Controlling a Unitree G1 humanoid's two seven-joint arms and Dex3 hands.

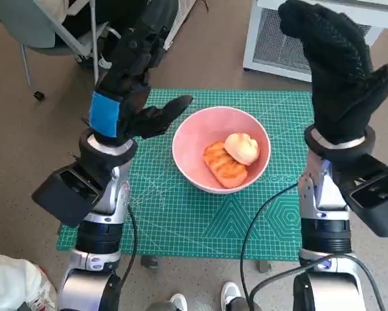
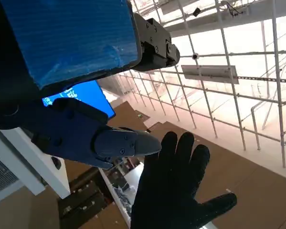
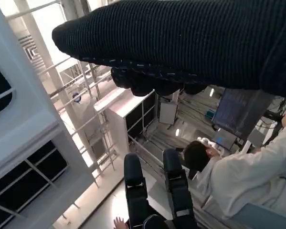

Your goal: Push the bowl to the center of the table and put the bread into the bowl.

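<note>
A: On the green cutting mat (image 1: 181, 220) that covers the small table, about at its middle, sits the pink bowl (image 1: 192, 133). Two pieces of bread lie in it, touching each other: an orange-brown, ridged one (image 1: 223, 166) toward the near side and a pale roll (image 1: 242, 148) just behind it, toward the robot's right.

B: And the hands?

A: Both are raised above the table, apart from the bowl. The left hand (image 1: 132, 97), with blue tape across its back, is to the left of the bowl; its black fingers (image 1: 164, 113) are spread loosely, one pointing toward the bowl's rim without touching it. It holds nothing.

B: The right one?

A: The gloved right hand (image 1: 339, 71) stands upright over the mat's right edge, palm turned inward, fingers extended and empty. The left wrist view confirms it: the glove (image 2: 174, 191) shows there with its fingers fanned out and nothing in them.

B: Anything else around?

A: A white cabinet with a grille (image 1: 278, 42) beyond the table, and a grey chair (image 1: 48, 29) at the far left. In the right wrist view a person in a white top (image 3: 243, 174) sits beyond two dark fingers of the left hand.
</note>
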